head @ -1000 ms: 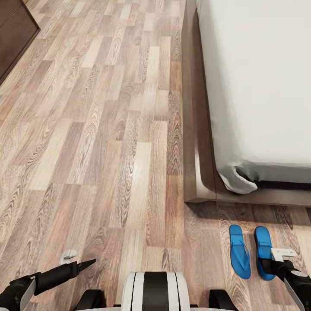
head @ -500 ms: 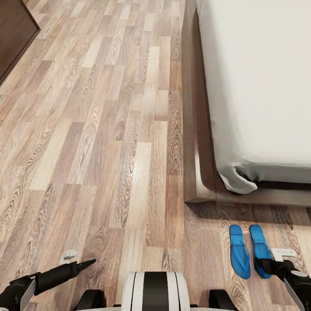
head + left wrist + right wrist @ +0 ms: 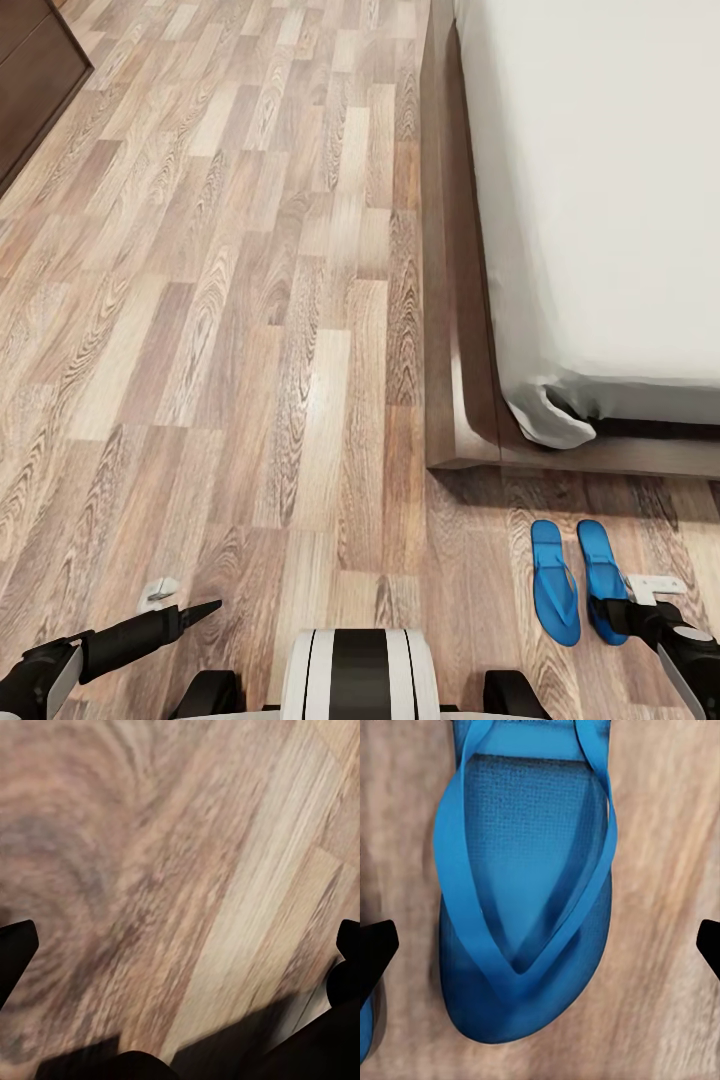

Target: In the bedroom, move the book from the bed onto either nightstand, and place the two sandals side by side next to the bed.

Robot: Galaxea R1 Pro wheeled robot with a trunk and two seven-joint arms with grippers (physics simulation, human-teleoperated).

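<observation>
Where the right gripper (image 3: 540, 945) hangs, its two dark fingertips (image 3: 376, 952) sit at opposite edges of the right wrist view, spread wide with nothing between them but the right sandal (image 3: 526, 892) lying flat on the floor (image 3: 675, 870) below. That sandal is bright blue with a textured sole and a V of straps meeting near its rounded end; no brand or writing can be read on it. A sliver of the left sandal (image 3: 366, 1020) shows beside one fingertip.

In the head view the right gripper (image 3: 640, 610) is low at the right, over the near end of the right sandal (image 3: 598, 565), with a white bracket on the wrist. The left sandal (image 3: 553, 580) lies just beside its mate, the two parallel and close, heels toward the bed (image 3: 600, 200). Both rest on the plank floor (image 3: 250, 350), near the foot of the bed's dark frame and apart from it. The off-white mattress has a rumpled corner.

The left gripper (image 3: 180, 945) also has its fingertips (image 3: 15, 945) far apart at the edges of its view, above bare, blurred planks. In the head view the left gripper (image 3: 190, 612) points over the floor at lower left, well apart from the sandals. A small white thing (image 3: 160, 590) lies just beside it; I cannot tell what it is. A dark cabinet (image 3: 35, 70) fills the upper left corner.
</observation>
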